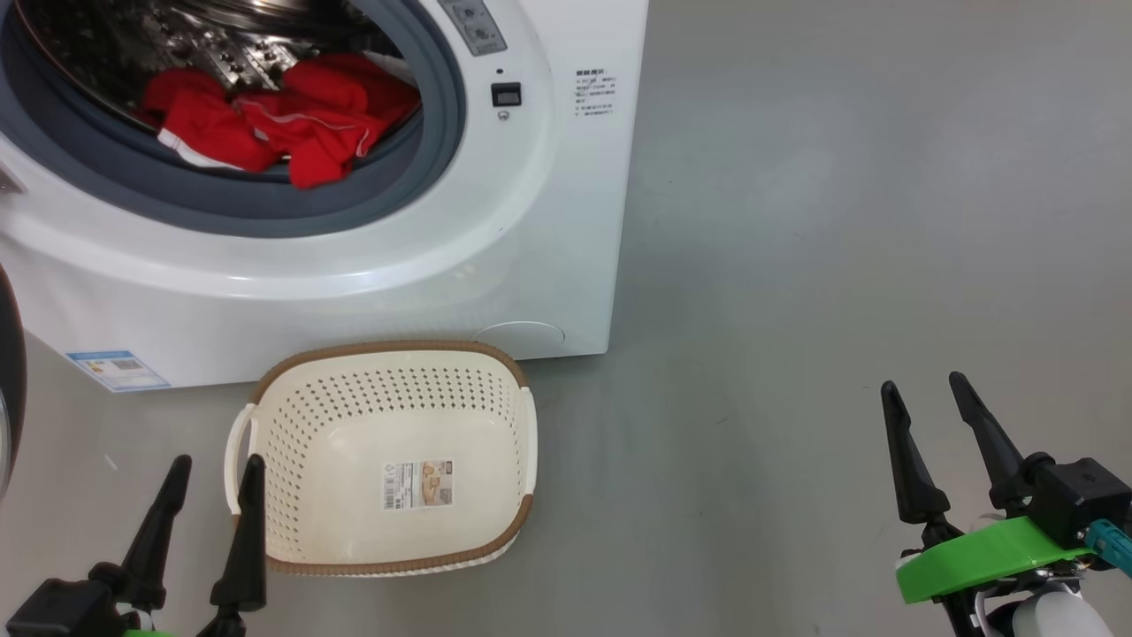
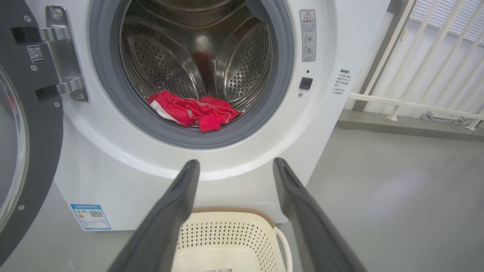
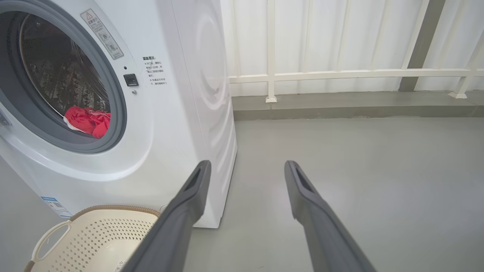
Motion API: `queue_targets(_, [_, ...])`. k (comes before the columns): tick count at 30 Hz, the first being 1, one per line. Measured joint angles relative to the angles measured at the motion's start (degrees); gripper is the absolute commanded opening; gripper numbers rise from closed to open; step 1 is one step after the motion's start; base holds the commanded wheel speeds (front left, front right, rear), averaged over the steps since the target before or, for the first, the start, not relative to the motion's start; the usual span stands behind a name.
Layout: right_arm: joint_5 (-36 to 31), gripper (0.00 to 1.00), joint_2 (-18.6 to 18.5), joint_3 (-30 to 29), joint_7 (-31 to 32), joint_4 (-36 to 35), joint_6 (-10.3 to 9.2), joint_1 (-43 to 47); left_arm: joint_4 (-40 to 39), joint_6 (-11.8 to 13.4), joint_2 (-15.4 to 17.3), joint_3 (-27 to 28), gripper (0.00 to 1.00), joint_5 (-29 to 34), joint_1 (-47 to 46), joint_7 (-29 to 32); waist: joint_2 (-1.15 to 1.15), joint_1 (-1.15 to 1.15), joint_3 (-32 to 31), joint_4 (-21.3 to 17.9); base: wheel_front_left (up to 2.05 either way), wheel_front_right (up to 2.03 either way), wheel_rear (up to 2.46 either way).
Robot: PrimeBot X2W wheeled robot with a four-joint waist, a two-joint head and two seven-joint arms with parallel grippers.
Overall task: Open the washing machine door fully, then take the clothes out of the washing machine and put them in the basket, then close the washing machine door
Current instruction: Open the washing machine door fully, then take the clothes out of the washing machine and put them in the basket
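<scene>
The white washing machine [image 1: 371, 265] [image 2: 94, 166] [image 3: 181, 113] stands with its round opening uncovered. Its black-rimmed door [image 2: 26, 143] [image 1: 9, 372] is swung wide to the left on a steel hinge. Red clothes [image 1: 283, 124] [image 2: 193, 111] [image 3: 89, 121] with white trim lie at the front of the steel drum, against the grey gasket. The cream basket [image 1: 389, 544] [image 2: 227, 234] [image 3: 94, 234] sits on the floor before the machine, with nothing inside. My left gripper [image 1: 217, 469] [image 2: 236, 168] hangs open beside the basket's left handle. Far to the right, well above the floor, my right gripper [image 1: 924, 389] [image 3: 245, 168] is open too.
Grey floor [image 1: 840, 221] stretches wide to the right of the machine. A white railing [image 3: 340, 73] and a low grey kerb [image 3: 359, 107] close off the back.
</scene>
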Motion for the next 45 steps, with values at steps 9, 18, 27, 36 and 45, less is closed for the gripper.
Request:
queue_targets(9, [-0.10, 1.00, 0.42, -0.24, 0.00, -0.11, 0.00, -0.01, -0.02, 0.00, 0.53, -0.58, 1.00, 0.44, -0.02, 0.00, 0.00, 0.00, -0.15, 0.66, 0.00, 0.00, 0.00])
queue_targets(18, [-0.26, 1.00, 0.42, -0.15, 0.00, -0.12, 0.00, -0.04, -0.44, 0.00, 0.87, -0.52, 1.00, 1.04, -0.04, 0.00, 0.00, 0.00, -0.12, 0.93, 0.00, 0.00, 0.00])
queue_targets(27, [-0.26, 1.00, 0.43, 0.22, 0.00, -0.09, 0.00, -0.17, -0.40, 0.00, 0.92, -0.27, 1.00, 2.47, -0.07, 0.00, 0.00, 0.00, -0.35, 0.77, 0.00, -0.01, 0.01])
queue_targets(36, [-0.26, 1.00, 0.43, 0.52, 0.00, -0.09, 0.00, -0.17, -0.41, 0.00, 1.16, -0.51, 1.00, 2.00, -0.15, 0.00, 0.00, 0.00, -0.11, 0.87, 0.43, -0.81, 0.39])
queue_targets(45, [-0.26, 1.00, 0.62, 1.26, 0.00, -0.11, 0.00, -0.20, -0.51, 0.00, 1.58, -0.77, 1.00, 1.92, -0.25, 0.00, 0.00, 0.00, 0.80, 0.95, 1.02, -1.51, 0.49])
